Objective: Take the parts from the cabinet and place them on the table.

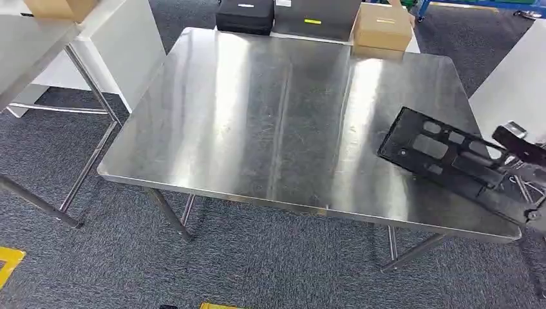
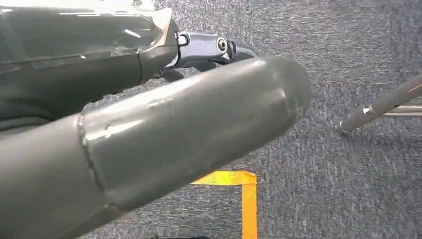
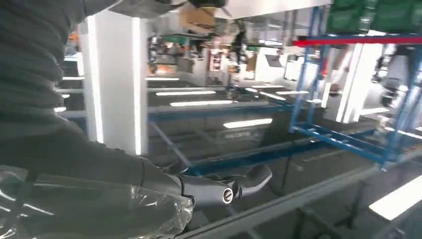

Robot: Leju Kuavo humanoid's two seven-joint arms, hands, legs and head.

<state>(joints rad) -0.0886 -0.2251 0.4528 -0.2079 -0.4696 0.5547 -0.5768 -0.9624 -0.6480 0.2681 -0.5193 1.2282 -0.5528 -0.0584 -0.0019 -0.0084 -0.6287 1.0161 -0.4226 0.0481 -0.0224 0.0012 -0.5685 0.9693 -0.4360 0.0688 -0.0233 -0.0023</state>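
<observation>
No writing can be read on anything here. Beyond the far edge of the steel surface (image 1: pixel 283 122) stand a black case (image 1: pixel 245 15) with a small pale label, a cardboard box (image 1: pixel 382 28) with a yellowish strip on its top, and between them a grey panel (image 1: pixel 315 18) carrying a yellow tag; all three marks are too small to make out. Both the case and the box are closed, so their contents cannot be seen. Another cardboard box (image 1: pixel 61 8) sits on a white table at the far left.

The task's thing, a flat black part (image 1: pixel 454 161) with rectangular cut-outs, is over the right edge of the surface, toward the near right corner. It is tilted, its inner end low above the steel and its outer end reaching past the edge. In the right wrist view the right hand's dark fingers (image 3: pixel 251 180) are curved forward past the grey cover, with the room's ceiling and its lights behind them.

The left hand (image 2: pixel 149 124) hangs over grey carpet (image 2: pixel 348 169) beside yellow floor tape (image 2: pixel 244 194); its thick grey thumb lies across the view and a dark finger (image 2: pixel 214 47) shows behind it, with nothing held. Whether those fingers are spread or curled I cannot tell.
</observation>
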